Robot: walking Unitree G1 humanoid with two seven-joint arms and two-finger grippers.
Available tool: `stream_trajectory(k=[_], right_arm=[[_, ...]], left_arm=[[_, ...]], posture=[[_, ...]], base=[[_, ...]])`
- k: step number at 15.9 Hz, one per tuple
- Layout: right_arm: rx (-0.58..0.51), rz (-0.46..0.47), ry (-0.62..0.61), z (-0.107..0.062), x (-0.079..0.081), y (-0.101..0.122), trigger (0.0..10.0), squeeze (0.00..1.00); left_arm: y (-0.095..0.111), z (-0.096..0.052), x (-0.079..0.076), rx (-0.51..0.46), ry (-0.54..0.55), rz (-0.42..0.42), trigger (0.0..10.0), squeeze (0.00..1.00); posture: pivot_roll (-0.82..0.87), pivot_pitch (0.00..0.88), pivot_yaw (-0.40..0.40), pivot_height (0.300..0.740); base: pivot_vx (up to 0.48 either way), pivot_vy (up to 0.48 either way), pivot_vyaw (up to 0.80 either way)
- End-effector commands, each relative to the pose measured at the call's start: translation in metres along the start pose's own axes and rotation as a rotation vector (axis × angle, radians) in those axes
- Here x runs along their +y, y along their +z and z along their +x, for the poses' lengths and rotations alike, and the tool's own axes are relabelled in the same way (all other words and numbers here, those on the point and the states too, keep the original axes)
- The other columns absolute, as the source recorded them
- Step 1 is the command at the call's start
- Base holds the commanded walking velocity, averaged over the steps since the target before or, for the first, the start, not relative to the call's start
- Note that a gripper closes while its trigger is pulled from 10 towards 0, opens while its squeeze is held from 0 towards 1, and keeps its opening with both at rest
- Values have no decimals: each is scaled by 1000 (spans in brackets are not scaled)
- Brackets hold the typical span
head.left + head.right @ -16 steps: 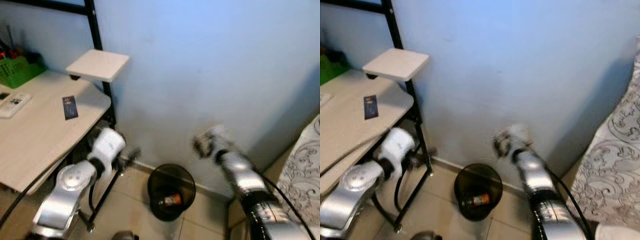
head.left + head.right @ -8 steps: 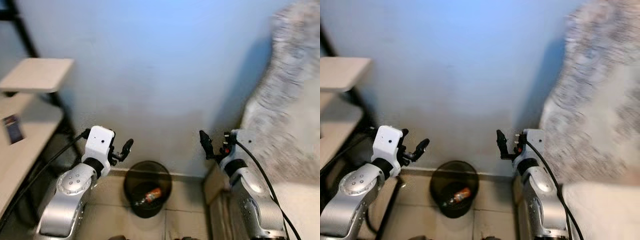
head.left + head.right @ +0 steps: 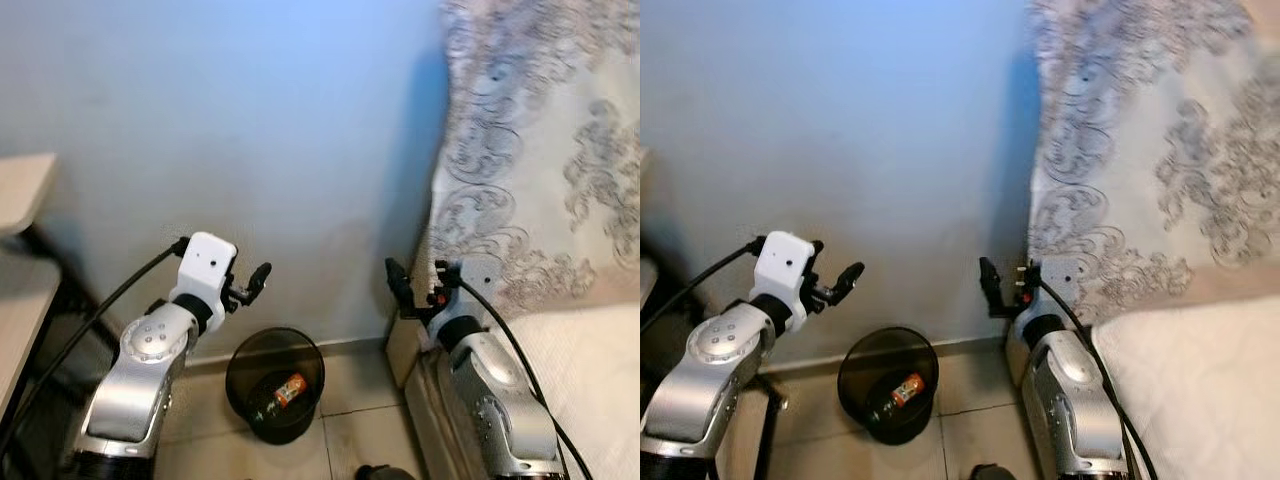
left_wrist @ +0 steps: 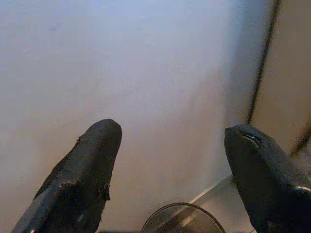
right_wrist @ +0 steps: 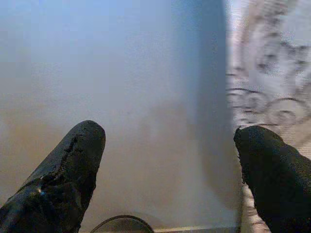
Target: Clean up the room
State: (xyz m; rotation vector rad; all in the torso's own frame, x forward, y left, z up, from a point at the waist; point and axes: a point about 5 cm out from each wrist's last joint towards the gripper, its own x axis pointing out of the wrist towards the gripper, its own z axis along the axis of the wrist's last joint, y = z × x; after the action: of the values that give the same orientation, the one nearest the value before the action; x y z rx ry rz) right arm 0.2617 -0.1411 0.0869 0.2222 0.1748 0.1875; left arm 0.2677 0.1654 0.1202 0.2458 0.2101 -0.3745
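A black mesh waste bin [image 3: 275, 385] stands on the tiled floor against the blue wall, with an orange-labelled plastic bottle lying inside. My left gripper [image 3: 255, 279] is raised above the bin's left side, open and empty, pointing at the wall. My right gripper [image 3: 396, 283] is held up to the right of the bin, beside the bed, open with nothing between its fingers. The wrist views show both pairs of black fingers [image 4: 82, 170] [image 5: 63, 174] spread wide before the wall, and the bin's rim [image 4: 182, 218] low between the left pair.
A bed with a patterned grey cover [image 3: 540, 180] and a white mattress [image 3: 590, 380] rises on the right, close to my right arm. A wooden desk edge [image 3: 20, 190] with a black frame [image 3: 60, 290] sits at the far left. Tiled floor [image 3: 350, 440] lies around the bin.
The camera has swung to the right: the desk has slid almost out at the left and the bed has come into view. Both grippers stay raised and open.
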Motion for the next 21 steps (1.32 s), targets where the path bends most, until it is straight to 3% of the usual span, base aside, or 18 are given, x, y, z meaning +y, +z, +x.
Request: stream_trajectory(k=[1, 8, 21], right_arm=[[-12, 5, -19, 1, -4, 2, 10000, 1000], [-7, 67, 0, -4, 0, -2, 10000, 1000], [4, 63, 89, 2, 2, 4, 10000, 1000]], left_arm=[[-5, 1, -2, 19, -14, 18, 10000, 0], [-8, 1, -3, 12, 5, -36, 10000, 0], [-6, 7, -9, 7, -27, -1, 10000, 0]], posture=[[46, 0, 46, 740], [50, 0, 39, 740], [67, 0, 24, 740]], base=[[0, 0, -769], [0, 0, -769], [0, 0, -767]])
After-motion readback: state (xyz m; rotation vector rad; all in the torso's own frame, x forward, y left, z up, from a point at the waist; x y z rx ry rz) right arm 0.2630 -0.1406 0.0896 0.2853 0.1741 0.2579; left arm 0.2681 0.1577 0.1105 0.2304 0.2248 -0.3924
